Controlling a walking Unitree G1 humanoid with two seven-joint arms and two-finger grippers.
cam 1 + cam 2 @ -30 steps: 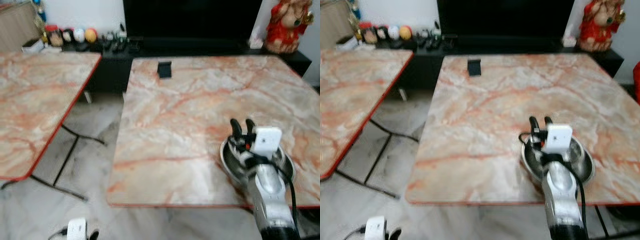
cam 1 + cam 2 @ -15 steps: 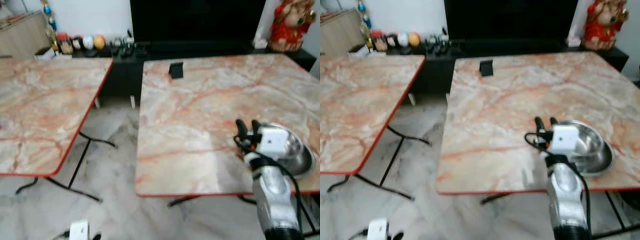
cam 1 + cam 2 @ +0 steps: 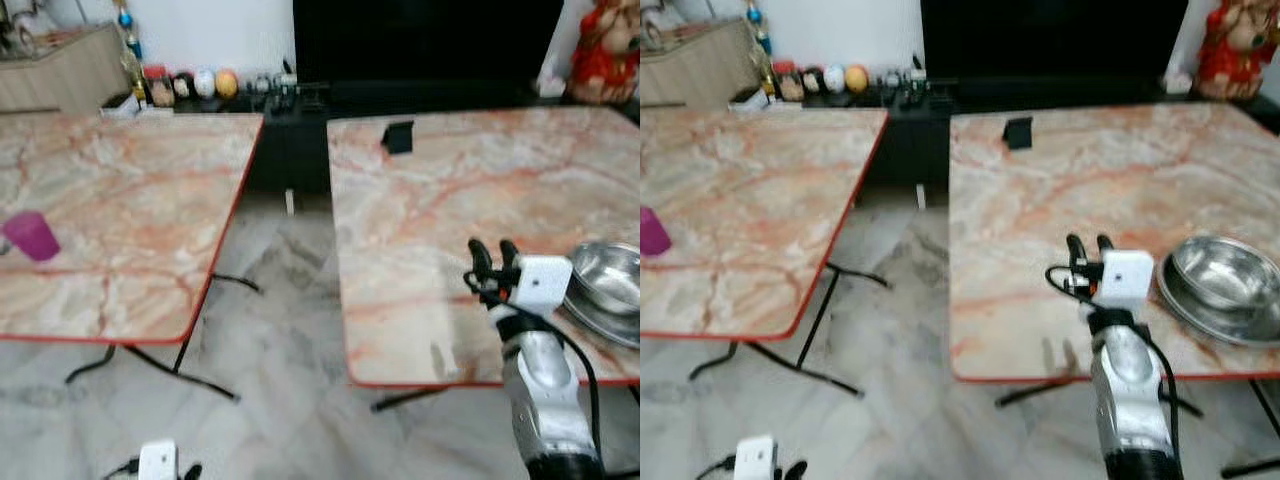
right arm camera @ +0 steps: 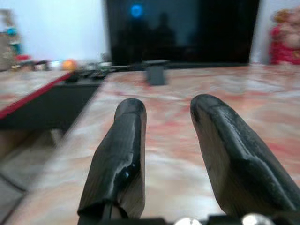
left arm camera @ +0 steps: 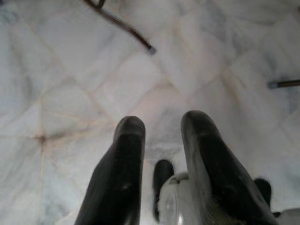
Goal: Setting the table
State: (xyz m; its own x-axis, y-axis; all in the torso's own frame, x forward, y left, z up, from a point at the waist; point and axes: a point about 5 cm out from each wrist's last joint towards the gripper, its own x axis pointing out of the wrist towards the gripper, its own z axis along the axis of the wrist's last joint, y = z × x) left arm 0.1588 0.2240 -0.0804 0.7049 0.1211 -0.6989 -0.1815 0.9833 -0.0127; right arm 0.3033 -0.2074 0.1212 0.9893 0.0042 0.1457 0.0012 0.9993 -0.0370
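Observation:
A steel bowl (image 3: 603,283) sits stacked on a steel plate (image 3: 1215,318) near the front right of the right marble table (image 3: 440,210). My right gripper (image 3: 489,251) hovers over that table just left of the bowl, open, with nothing between its fingers (image 4: 121,154). A small purple cup (image 3: 31,235) stands on the left marble table (image 3: 130,210). My left gripper (image 5: 161,126) hangs low over the tiled floor, open and empty.
A gap of marble floor (image 3: 280,340) with folding table legs separates the two tables. A small black object (image 3: 398,137) stands at the far edge of the right table. Behind are a dark TV unit (image 3: 420,50), balls and jars (image 3: 200,84), and a red figurine (image 3: 605,55).
The camera has swung left, so the tables and bowl slide right in view and the purple cup has come into sight. My right gripper has come off the bowl and now sits left of it.

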